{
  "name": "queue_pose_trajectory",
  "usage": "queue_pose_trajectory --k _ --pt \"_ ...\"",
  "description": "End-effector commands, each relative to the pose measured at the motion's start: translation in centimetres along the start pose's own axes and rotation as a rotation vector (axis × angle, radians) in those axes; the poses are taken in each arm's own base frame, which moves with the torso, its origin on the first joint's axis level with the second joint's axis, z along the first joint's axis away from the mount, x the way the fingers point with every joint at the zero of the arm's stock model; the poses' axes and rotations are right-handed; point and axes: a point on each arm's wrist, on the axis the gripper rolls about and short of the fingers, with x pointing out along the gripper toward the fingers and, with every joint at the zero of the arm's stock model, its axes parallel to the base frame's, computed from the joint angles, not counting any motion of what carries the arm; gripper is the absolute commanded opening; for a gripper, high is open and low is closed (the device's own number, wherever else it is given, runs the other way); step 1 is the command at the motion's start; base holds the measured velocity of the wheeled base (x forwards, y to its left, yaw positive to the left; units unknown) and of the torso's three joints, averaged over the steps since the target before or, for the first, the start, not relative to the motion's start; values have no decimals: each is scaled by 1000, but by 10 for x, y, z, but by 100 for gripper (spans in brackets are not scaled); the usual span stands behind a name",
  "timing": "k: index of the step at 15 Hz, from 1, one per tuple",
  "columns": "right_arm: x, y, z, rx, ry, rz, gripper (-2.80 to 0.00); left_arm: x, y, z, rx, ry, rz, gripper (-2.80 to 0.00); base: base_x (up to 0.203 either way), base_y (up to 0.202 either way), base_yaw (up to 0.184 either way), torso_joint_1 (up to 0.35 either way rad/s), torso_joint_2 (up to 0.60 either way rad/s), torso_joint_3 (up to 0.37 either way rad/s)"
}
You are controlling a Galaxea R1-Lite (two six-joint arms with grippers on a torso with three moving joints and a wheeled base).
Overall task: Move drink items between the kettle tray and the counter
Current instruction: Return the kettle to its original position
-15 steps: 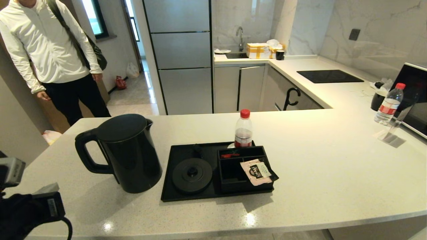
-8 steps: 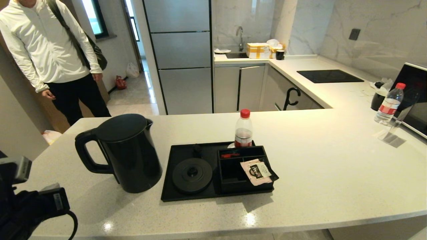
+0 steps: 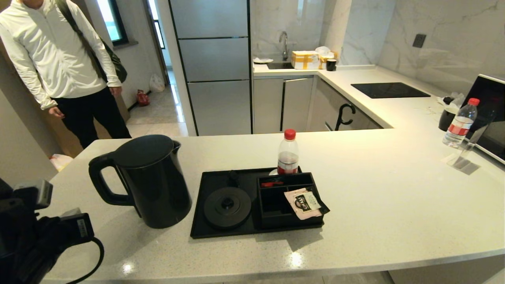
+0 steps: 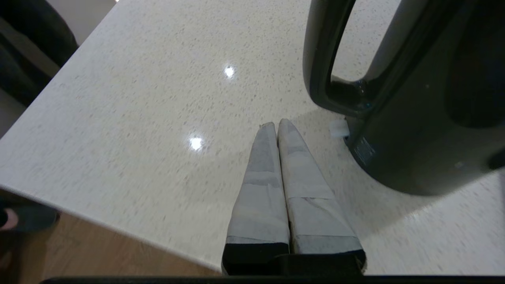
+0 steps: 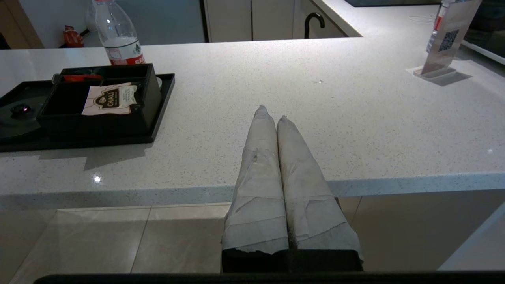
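Note:
The black kettle [image 3: 146, 181] stands on the pale speckled counter [image 3: 394, 197], just left of the black kettle tray [image 3: 209, 185], whose round base [image 3: 227, 207] is bare. A clear bottle with a red cap [image 3: 288, 154] stands at the tray's far edge, behind the compartments. My left arm [image 3: 43, 236] is at the counter's left front corner. Its gripper [image 4: 276, 125] is shut and empty, low over the counter, near the foot of the kettle's handle [image 4: 319, 59] without touching it. My right gripper [image 5: 272, 114] is shut and empty over the counter's front edge, right of the tray [image 5: 161, 102].
A pink tea sachet [image 3: 305, 203] lies on the tray's compartments. A second red-capped bottle [image 3: 459, 122], a clear sign stand [image 3: 465, 154] and a dark appliance [image 3: 491, 114] are at the far right. A black hob [image 3: 388, 90] lies beyond. A person [image 3: 59, 59] stands at the far left.
My left arm has sunk a little and moved forward and right, toward the kettle. The kettle, bottle and tray have not moved.

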Motion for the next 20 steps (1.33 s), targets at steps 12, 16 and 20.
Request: queue_pose_trajectory --k 12,16,20 --pt "2 0 -9 0 32 1 -280 19 -10 -11 37 -38 -17 -280 0 0 0 0 0 0" --pt "2 0 -9 0 31 1 -280 19 -9 -13 41 -28 16 0 0 0 0 0 0 0" --pt "2 0 -9 0 31 1 -280 22 -10 -12 42 -29 17 0 0 0 0 0 0 0"
